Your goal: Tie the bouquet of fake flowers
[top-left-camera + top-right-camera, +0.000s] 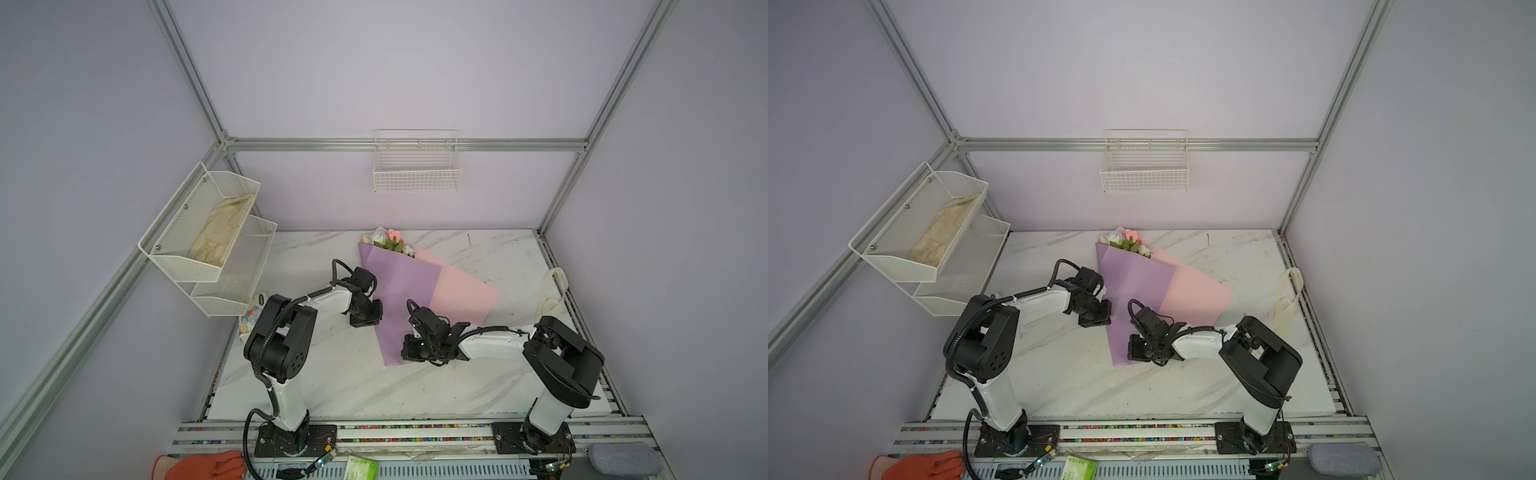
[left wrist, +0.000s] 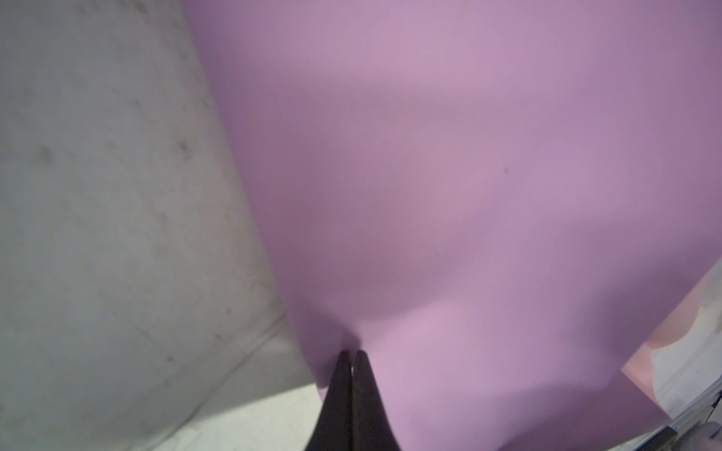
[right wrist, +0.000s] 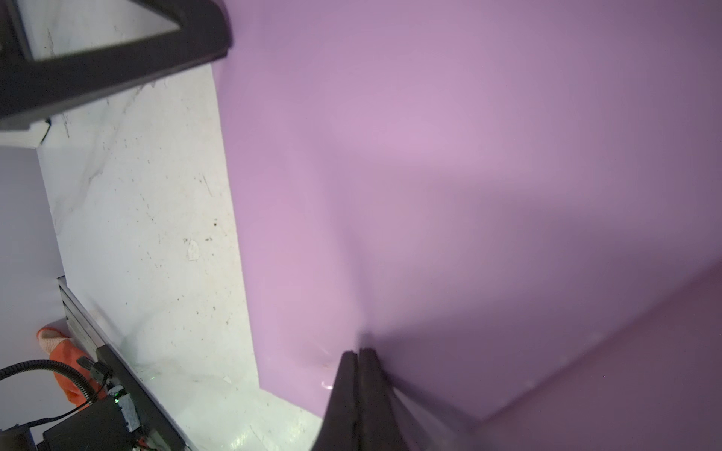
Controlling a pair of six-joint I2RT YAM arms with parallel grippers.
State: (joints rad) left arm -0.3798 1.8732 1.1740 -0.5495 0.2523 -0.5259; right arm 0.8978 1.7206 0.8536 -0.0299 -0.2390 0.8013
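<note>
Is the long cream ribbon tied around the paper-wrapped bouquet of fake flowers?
No, the cream ribbon lies apart from the bouquet, by the marble table's right edge.

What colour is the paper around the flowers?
The paper is lilac and pink, clearest in a top view.

The left arm (image 1: 328, 299) and the right arm (image 1: 490, 345) share one build: glossy white shells alternate with bulky matt-black joint housings. The left pincer (image 1: 365, 321) and the right pincer (image 1: 410, 353) are black throughout. In the wrist views their fingers (image 2: 338, 394) are dark wedges tapering to thin tips. Just behind each pincer a thin black cable (image 1: 334, 268) loops over the wrist block. Farther back, one housing carries a ring of round holes (image 1: 297, 361). A ribbed black conduit (image 1: 246, 436) runs down to the end farthest from the pincer. There sits a black base plate (image 1: 272, 440) with screws, thin red wires and a small circuit board (image 1: 328, 456).
</note>
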